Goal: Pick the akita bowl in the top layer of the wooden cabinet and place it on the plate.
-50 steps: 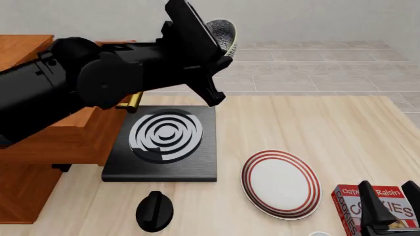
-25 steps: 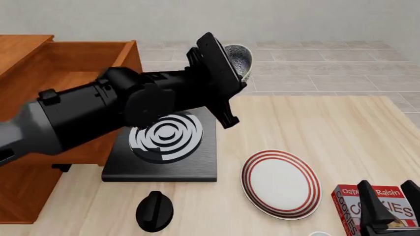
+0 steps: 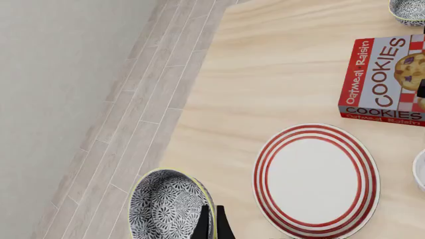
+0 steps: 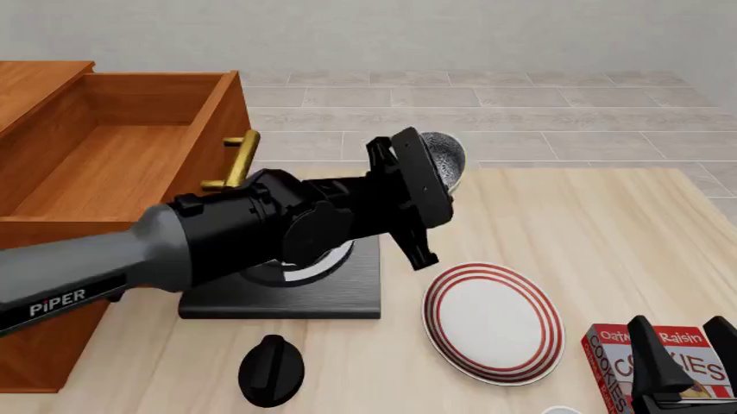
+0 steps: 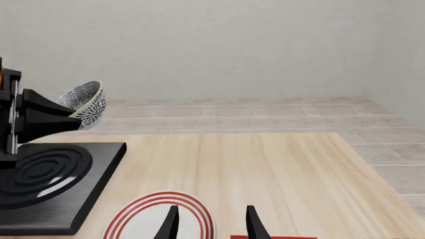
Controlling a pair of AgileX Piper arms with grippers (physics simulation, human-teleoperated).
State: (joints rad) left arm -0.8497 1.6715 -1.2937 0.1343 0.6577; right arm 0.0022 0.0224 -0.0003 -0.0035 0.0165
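Observation:
The akita bowl (image 4: 443, 158), speckled dark and white, hangs tilted in the air with my left gripper (image 4: 434, 185) shut on its rim. In the front view it is up and to the left of the plate (image 4: 493, 323), which lies white with red rings on the table. The left wrist view shows the bowl (image 3: 166, 206) pinched between the fingers (image 3: 204, 225), beside the plate (image 3: 315, 179). The wooden cabinet (image 4: 58, 246) stands at left with its top layer (image 4: 127, 147) pulled out and bare inside. My right gripper (image 4: 684, 358) rests open and empty at the front right corner.
A black stove (image 4: 345, 289) with white rings sits between cabinet and plate, partly under my left arm. A black knob (image 4: 272, 369) lies in front of it. A cookies box (image 3: 385, 79) lies right of the plate, with another patterned bowl (image 3: 408, 10) past it.
My left arm has carried the bowl rightward and lower, from over the drawer and stove toward the plate. The open drawer has come into view. The right gripper has not moved.

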